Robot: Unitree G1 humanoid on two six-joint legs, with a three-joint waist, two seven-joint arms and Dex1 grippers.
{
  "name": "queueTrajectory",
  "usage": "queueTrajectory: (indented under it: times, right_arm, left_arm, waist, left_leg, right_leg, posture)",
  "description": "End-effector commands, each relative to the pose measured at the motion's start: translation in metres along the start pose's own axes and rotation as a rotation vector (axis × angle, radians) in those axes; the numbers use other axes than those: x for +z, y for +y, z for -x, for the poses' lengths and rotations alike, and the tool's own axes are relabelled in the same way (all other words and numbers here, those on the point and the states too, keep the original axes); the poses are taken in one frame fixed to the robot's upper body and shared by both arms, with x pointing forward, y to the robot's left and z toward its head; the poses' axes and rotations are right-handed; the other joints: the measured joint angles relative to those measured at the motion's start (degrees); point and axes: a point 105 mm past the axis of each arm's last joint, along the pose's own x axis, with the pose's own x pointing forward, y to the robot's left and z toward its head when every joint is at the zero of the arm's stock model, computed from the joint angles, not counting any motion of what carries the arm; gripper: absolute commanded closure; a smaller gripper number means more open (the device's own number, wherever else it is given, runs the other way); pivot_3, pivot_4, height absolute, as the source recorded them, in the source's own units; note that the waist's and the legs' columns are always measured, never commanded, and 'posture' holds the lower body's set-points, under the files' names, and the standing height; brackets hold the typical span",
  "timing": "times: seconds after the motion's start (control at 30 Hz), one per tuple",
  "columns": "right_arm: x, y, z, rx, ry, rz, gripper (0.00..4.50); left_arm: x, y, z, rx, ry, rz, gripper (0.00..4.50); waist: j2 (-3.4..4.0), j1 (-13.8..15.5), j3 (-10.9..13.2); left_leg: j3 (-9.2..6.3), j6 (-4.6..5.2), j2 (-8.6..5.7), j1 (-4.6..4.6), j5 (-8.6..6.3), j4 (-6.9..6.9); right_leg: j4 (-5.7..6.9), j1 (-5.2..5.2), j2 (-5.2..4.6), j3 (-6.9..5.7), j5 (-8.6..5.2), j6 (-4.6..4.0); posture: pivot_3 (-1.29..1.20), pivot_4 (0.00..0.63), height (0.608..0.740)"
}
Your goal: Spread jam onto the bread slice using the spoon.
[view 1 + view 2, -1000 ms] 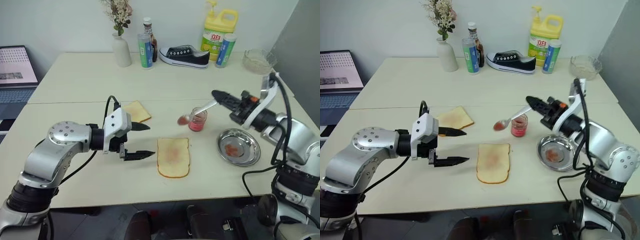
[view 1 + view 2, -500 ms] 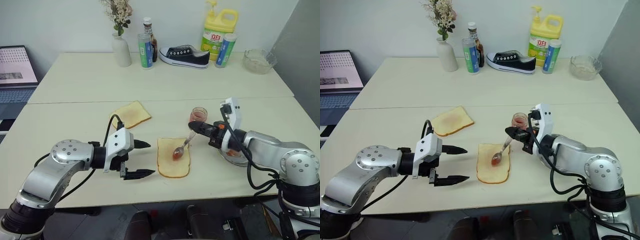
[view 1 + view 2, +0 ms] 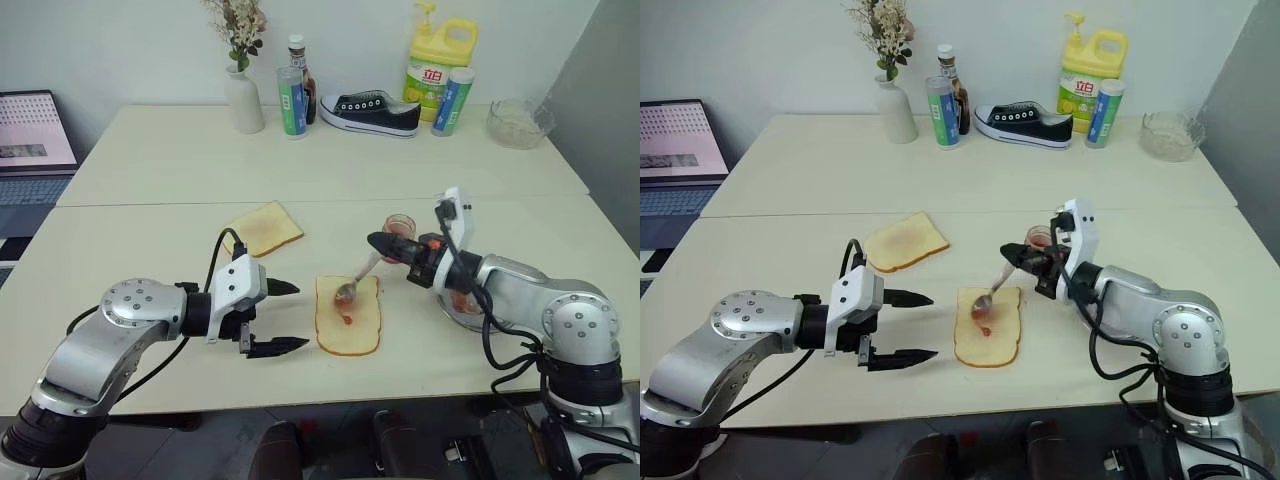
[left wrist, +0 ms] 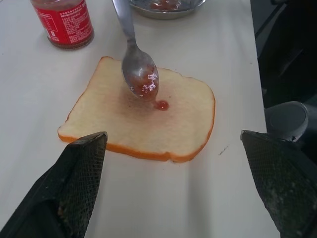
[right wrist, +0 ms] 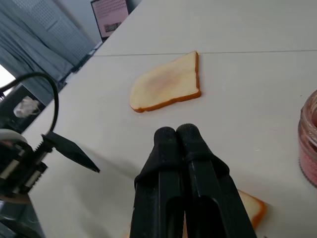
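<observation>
— While my right gripper [image 3: 378,244] keeps its fingers clamped on the spoon [image 3: 352,286], where's the bowl?

— I see it just over the bread slice [image 3: 347,314], above a red blob near the middle.

— And the jam [image 3: 398,230]?

— Behind the bread slice on the tabletop [image 3: 150,170]. My left gripper [image 3: 284,318] waits beside the bread slice, fingers spread wide, holding nothing.
</observation>
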Motion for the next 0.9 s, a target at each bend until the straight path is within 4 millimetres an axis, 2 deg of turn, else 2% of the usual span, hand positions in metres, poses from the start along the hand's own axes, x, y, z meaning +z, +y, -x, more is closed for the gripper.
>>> queueTrajectory:
  times: [0.03,0.27,0.37,0.43,0.57,0.7,0.77,0.9]
  right_arm:
    - [-0.003,-0.009,0.004,-0.017,-0.027,-0.114,4.48]
    - [-0.023,-0.034,0.001,-0.087,-0.02,-0.282,4.48]
    - [-0.03,-0.038,0.005,-0.101,0.004,-0.285,4.48]
    - [-0.031,-0.042,0.015,-0.116,0.017,-0.275,4.48]
    - [-0.029,-0.046,0.033,-0.128,0.028,-0.266,4.48]
    - [-0.021,-0.045,0.043,-0.12,0.022,-0.271,4.48]
    - [-0.012,-0.04,0.042,-0.095,-0.005,-0.285,4.48]
    - [0.001,-0.027,0.029,-0.038,-0.053,-0.325,4.48]
  left_arm:
    - [0.01,0.003,0.002,0.012,-0.016,-0.049,0.0]
    - [0.012,0.003,-0.002,0.002,-0.028,-0.055,0.0]
    - [0.013,0.004,-0.003,-0.002,-0.03,-0.059,0.0]
    - [0.013,0.003,-0.003,-0.006,-0.028,-0.061,0.0]
    - [0.011,0.003,-0.003,-0.01,-0.025,-0.062,0.0]
    - [0.011,0.003,-0.003,-0.012,-0.023,-0.063,0.0]
    - [0.011,0.003,-0.003,-0.013,-0.024,-0.064,0.0]
    - [0.012,0.003,-0.003,-0.016,-0.026,-0.066,0.0]
  waist:
    - [0.0,0.06,0.0]
    - [-0.04,0.1,-0.02]
    - [-0.04,0.1,-0.02]
    - [-0.04,0.12,-0.02]
    - [-0.04,0.2,-0.03]
    - [-0.04,0.19,-0.02]
    - [-0.04,0.16,-0.02]
    - [-0.04,0.03,-0.02]
  left_leg:
    - [0.01,0.0,0.0,0.0,0.0,0.0]
    - [0.01,0.0,0.01,0.01,0.0,0.01]
    - [0.0,0.0,0.01,0.02,0.0,0.0]
    - [0.0,0.0,0.0,0.01,0.0,0.0]
    - [0.01,0.0,-0.02,0.0,0.0,0.01]
    - [0.0,0.0,0.0,0.06,0.0,0.01]
    - [0.01,0.0,0.0,0.06,0.0,0.01]
    - [0.01,0.0,0.01,0.06,0.0,0.01]
  right_leg:
    - [0.0,0.0,0.0,0.01,0.0,0.0]
    - [0.04,0.0,0.0,0.01,0.01,0.0]
    - [0.04,0.0,0.01,-0.01,0.01,0.0]
    - [0.03,0.0,0.01,0.0,0.0,0.0]
    - [0.02,0.01,0.0,0.01,0.0,0.0]
    - [0.05,0.04,0.02,0.0,0.01,0.0]
    - [0.05,0.04,0.02,0.02,0.01,0.0]
    - [0.06,0.04,0.04,0.02,0.01,0.0]
  posture:
    - [0.0,0.15,0.74]
    - [0.0,0.15,0.74]
    - [0.0,0.15,0.74]
    - [0.0,0.15,0.74]
    - [0.0,0.15,0.74]
    - [0.0,0.15,0.74]
    - [0.0,0.15,0.74]
    - [0.0,0.15,0.74]
